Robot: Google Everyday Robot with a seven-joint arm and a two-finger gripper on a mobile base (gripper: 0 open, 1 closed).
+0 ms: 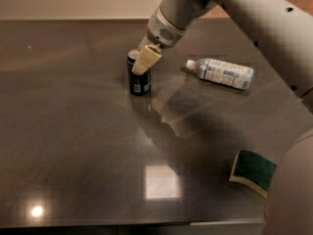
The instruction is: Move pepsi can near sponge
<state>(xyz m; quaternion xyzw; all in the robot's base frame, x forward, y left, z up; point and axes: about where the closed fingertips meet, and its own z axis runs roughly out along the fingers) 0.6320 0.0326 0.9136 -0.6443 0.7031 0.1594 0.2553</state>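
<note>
The pepsi can [139,80] is dark blue with a silver top and stands upright on the dark table [73,131], left of centre at the back. My gripper [145,60] reaches down from the upper right, its pale fingers [147,59] at the can's top right side and in front of its upper part. The sponge [253,170], green on top with a pale yellow layer, lies at the front right, far from the can and partly hidden by my arm.
A clear plastic water bottle [220,72] with a white label lies on its side right of the can. My arm [244,18] crosses the upper right and its lower part [291,190] covers the front right corner. Glare spots show on the table front.
</note>
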